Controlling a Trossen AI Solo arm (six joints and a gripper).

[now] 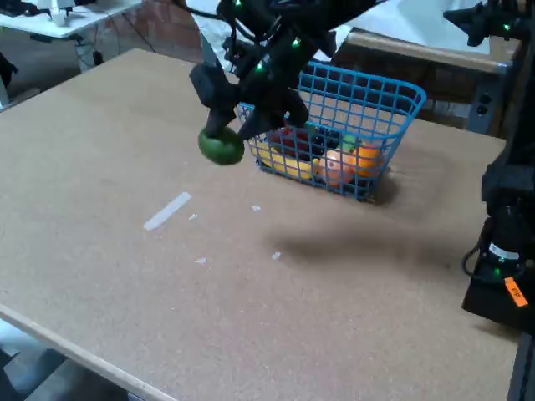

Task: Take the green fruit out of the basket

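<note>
Green fruit: the green fruit (221, 147) is showing as a smooth, dark green oval with a faint shine, hanging in the air just left of the basket in the fixed view, clear of the counter.
Gripper: the gripper (224, 134) is pinching the green fruit from above, its black fingers closing on the upper part of the fruit.
Arm: the black arm (276, 58) is reaching down from the top of the picture, crossing in front of the left end of the basket and hiding part of its rim.
Basket: the blue wire basket (393, 109) is sitting on the counter toward the back, a little right of centre, its flared sides standing open at the top.
Inside the basket: an orange fruit (364, 157), a peach-coloured fruit (334, 167), a yellow fruit (280, 159) and something red (292, 139) are lying together on the bottom; their exact kinds are hard to tell through the mesh.
Counter: the brown counter (251, 317) is lying bare under the fruit, apart from a pale strip (167, 210) lying to the left and a few small pale scraps (276, 255) near the middle.
Shadow: a soft shadow is falling on the counter below and right of the arm.
</note>
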